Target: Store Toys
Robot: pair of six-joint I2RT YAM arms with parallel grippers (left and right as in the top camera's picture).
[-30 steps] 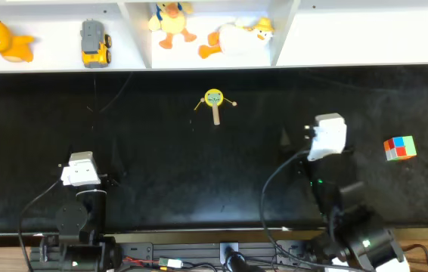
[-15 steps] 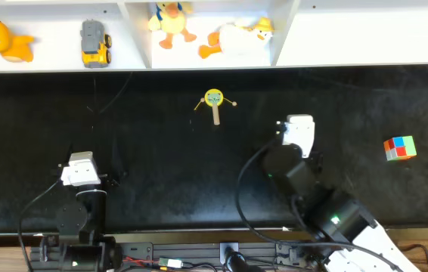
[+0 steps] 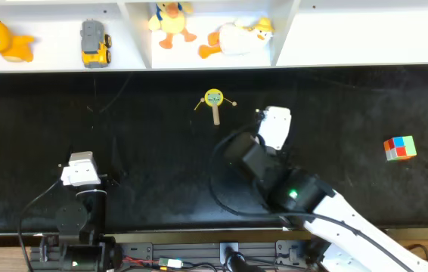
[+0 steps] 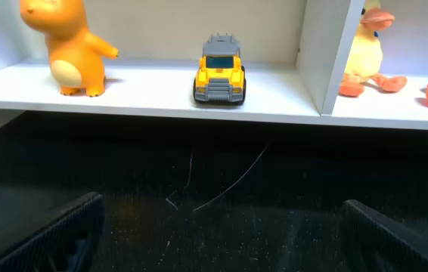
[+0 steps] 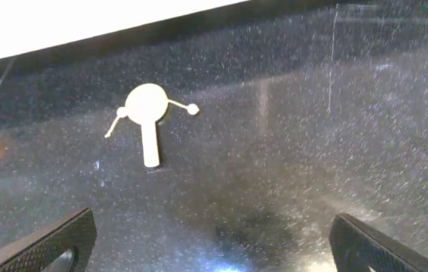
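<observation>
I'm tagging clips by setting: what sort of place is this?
Probably a robot test bench set up for toy tidying: black tabletop, white cubby shelf holding a toy truck and plush duck.

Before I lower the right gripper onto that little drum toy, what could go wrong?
1. The drum toy lies flat on the table, so the open right gripper may scrape the surface or push it away.
2. Its beads on strings stick out sideways and could snag a finger.
3. The middle shelf compartment already holds two plush ducks, so room there looks tight.
</observation>
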